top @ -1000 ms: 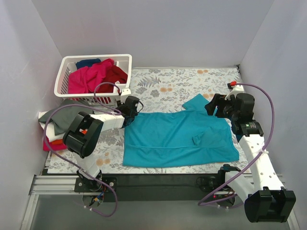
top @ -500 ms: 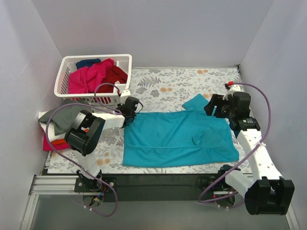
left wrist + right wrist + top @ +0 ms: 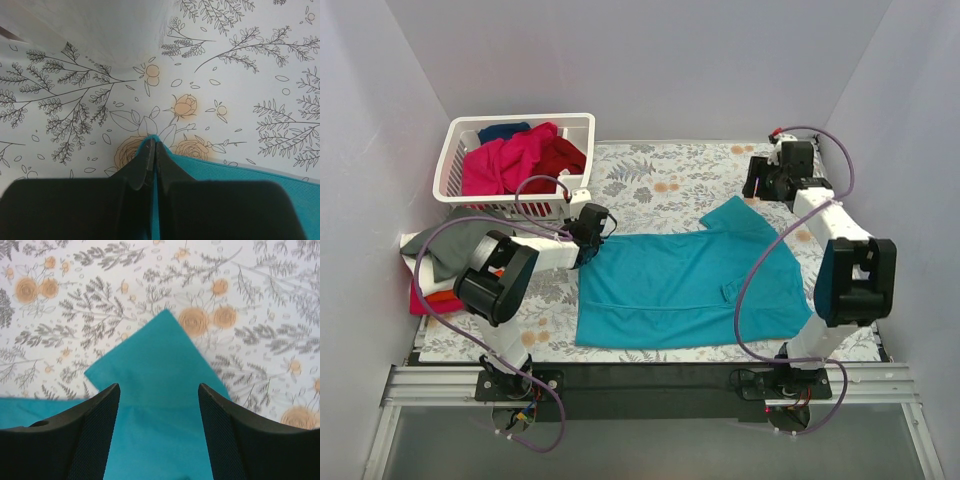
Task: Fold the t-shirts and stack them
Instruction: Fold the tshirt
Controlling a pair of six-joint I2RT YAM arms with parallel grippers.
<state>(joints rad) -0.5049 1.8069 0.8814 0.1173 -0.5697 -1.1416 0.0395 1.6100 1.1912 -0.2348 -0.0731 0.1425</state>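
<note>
At the left edge of the table (image 3: 650, 180) sits a pile (image 3: 438, 262) of folded shirts, grey on top, with white, orange and magenta showing under it. Just behind the pile stands a white basket (image 3: 582, 125) holding loose shirts (image 3: 510, 160) in magenta, dark red and navy. Next comes the left gripper (image 3: 586, 250) (image 3: 152, 147), low on the table with its jaws pressed together on the far left corner of the teal shirt (image 3: 690, 285) (image 3: 225, 172) (a thin edge of teal cloth shows between the fingertips in the wrist view). This shirt lies spread nearly flat across the middle of the table, its long side running left to right, with a small fold of cloth raised toward its right half. One sleeve (image 3: 732, 215) (image 3: 155, 355) points toward the far right corner. The right gripper (image 3: 753, 188) (image 3: 157, 390) hangs above the sleeve, jaws apart and holding nothing, its fingers (image 3: 95, 430) standing either side of the sleeve in the wrist view
</note>
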